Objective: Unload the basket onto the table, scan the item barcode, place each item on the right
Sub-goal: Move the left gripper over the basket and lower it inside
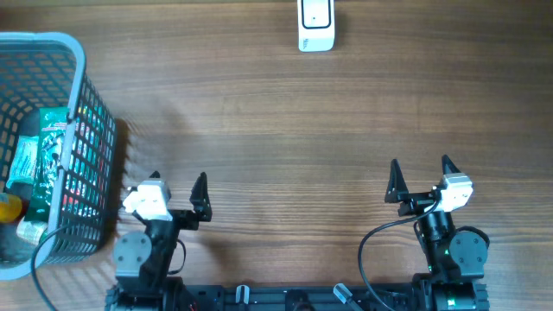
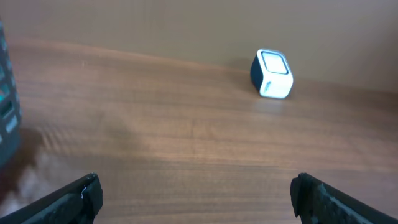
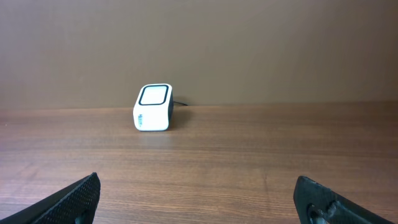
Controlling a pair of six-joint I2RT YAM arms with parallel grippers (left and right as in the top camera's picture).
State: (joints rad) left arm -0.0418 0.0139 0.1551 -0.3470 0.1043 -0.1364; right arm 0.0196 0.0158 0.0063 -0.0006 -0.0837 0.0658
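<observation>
From overhead, the white box-shaped barcode scanner [image 1: 316, 26] stands at the far edge of the brown wooden table [image 1: 276, 112], its window turned up, probably so that an item can be passed over it. Well to the scanner's left and nearer the arms sits the grey plastic mesh basket [image 1: 78, 104]. It holds the goods to be scanned, a green packet [image 1: 34, 164] among them. Which one comes first I cannot tell. Both arms are at the table edge opposite the scanner. The left gripper [image 1: 177, 181] is just beside the basket, and the right gripper [image 1: 421, 168] is well apart from it. Both have their fingers spread wide and hold nothing.

The left wrist view looks across bare wood toward the scanner [image 2: 272, 73], which lies ahead and to the right. A sliver of the basket [image 2: 6, 112] shows at the frame's left edge, and the left gripper [image 2: 196, 193] is released.

In the right wrist view, the scanner [image 3: 153, 107] lies ahead and slightly left, with a cable behind it. The right gripper [image 3: 196, 190] gapes, empty. No item is lifted yet, and the left arm seems best placed to reach into the basket.
</observation>
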